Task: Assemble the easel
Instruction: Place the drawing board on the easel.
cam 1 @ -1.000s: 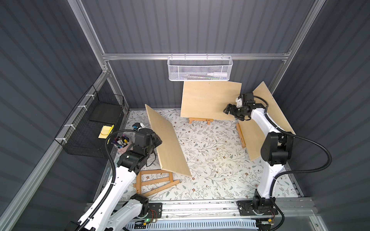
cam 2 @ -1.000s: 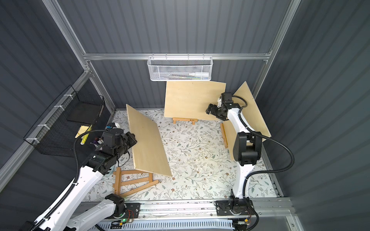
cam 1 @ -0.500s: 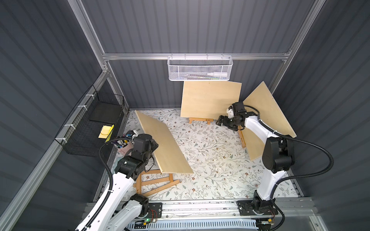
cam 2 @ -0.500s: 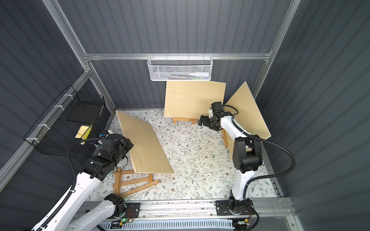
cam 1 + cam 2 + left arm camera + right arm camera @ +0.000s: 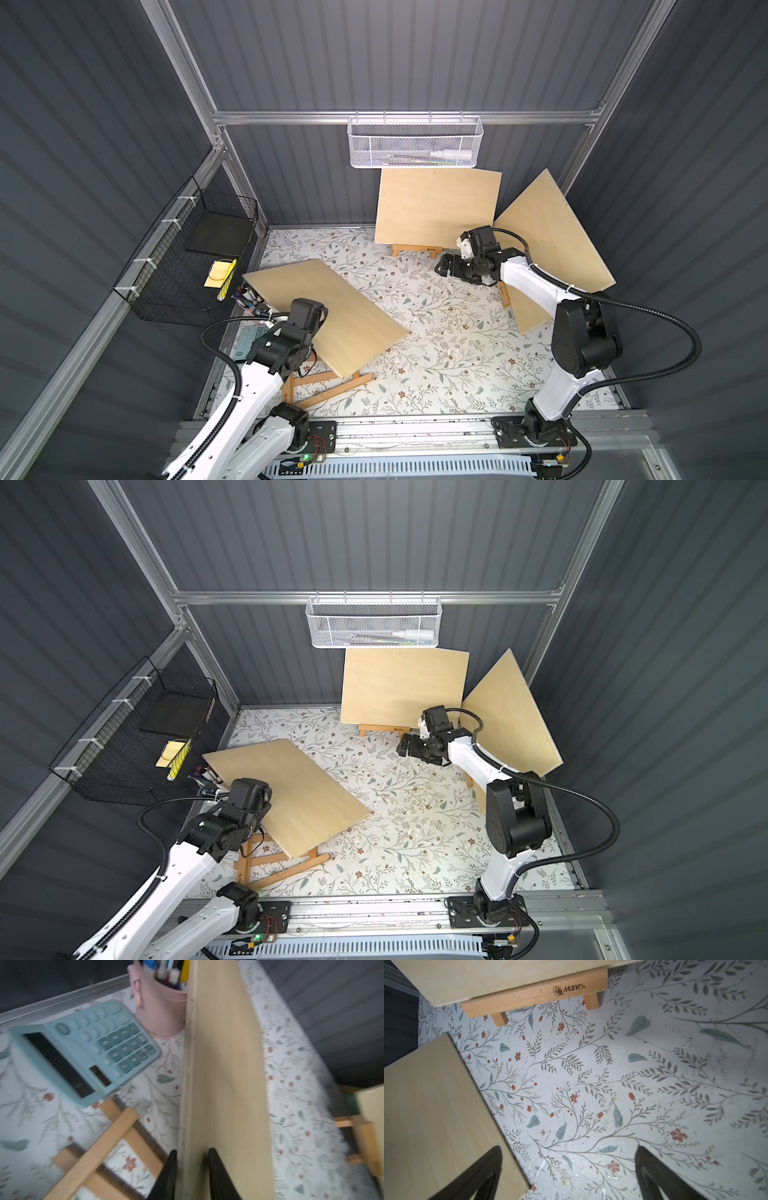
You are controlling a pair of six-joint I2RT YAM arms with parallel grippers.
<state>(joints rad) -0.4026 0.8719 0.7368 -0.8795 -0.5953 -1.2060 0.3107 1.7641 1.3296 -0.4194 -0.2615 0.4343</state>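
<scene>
A flat wooden easel frame (image 5: 328,380) lies at the front left of the table. A pale board (image 5: 328,316) lies low and tilted across it. My left gripper (image 5: 192,1152) straddles that board's (image 5: 224,1076) near edge, and a thin shadowed gap shows beside one finger. A second board (image 5: 436,212) stands on a small easel (image 5: 533,995) at the back wall. A third board (image 5: 552,245) leans at the right. My right gripper (image 5: 444,266) hangs wide open over bare table in front of the back easel, holding nothing.
A pink pen cup (image 5: 160,1012) and a blue calculator (image 5: 83,1051) stand close to the left board's edge. A black wire basket (image 5: 187,266) hangs on the left wall. A white mesh basket (image 5: 415,141) hangs on the back wall.
The left board has swung down from steeply tilted to lying low over the easel frame, and the left jaws have loosened. The right gripper moved down and left, away from the right board.
</scene>
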